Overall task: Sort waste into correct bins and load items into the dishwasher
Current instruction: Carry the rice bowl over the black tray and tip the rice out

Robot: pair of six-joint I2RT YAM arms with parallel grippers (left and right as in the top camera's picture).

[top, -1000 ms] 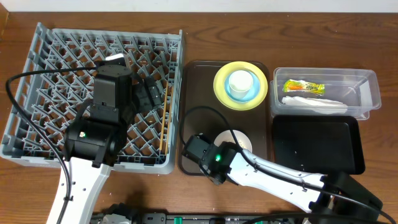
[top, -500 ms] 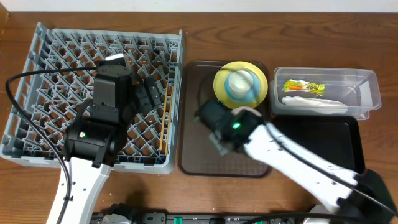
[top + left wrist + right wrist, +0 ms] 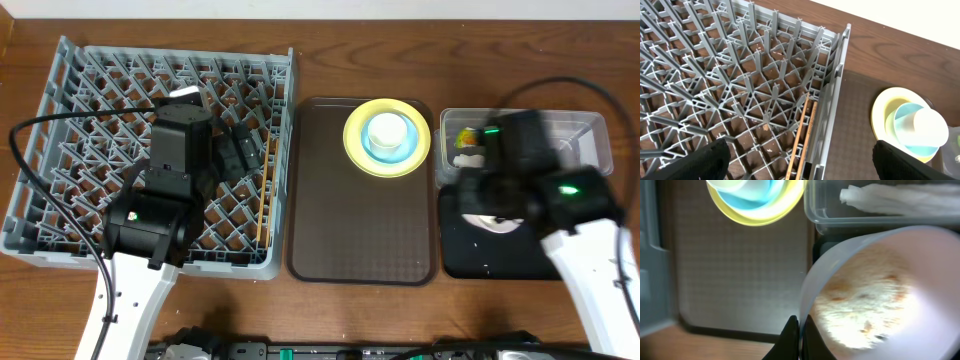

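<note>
Well, from above, my right arm point(image 3: 560, 190) is over the black tray point(image 3: 465, 255), and the white bowl point(image 3: 492, 222) hangs there too, blurry. The wrapper point(image 3: 466, 138) and napkin point(image 3: 468, 159) lie in the tub point(image 3: 590, 122). The chopsticks point(image 3: 265, 195) lie in the rack point(image 3: 100, 80), by its right wall. That much looks done. The plate point(image 3: 356, 150), blue bowl point(image 3: 400, 150) and cup point(image 3: 388, 130) sit stacked on the brown tray point(image 3: 360, 230), so they are left to load. My left hand point(image 3: 240, 152) hangs over the rack.

From my left wrist, my two fingers point(image 3: 700, 160) are far apart with nothing between them.

From my right wrist, my right hand point(image 3: 799, 330) pinches the white bowl's rim. Rice point(image 3: 865, 305) is inside, so I think it must be tipped out, and then the bowl goes in the rack.

A second ago the white bowl sat on the brown tray with my right arm low beside it. Now that spot is bare and the bowl is over at the black tray. My left arm is where it was.
</note>
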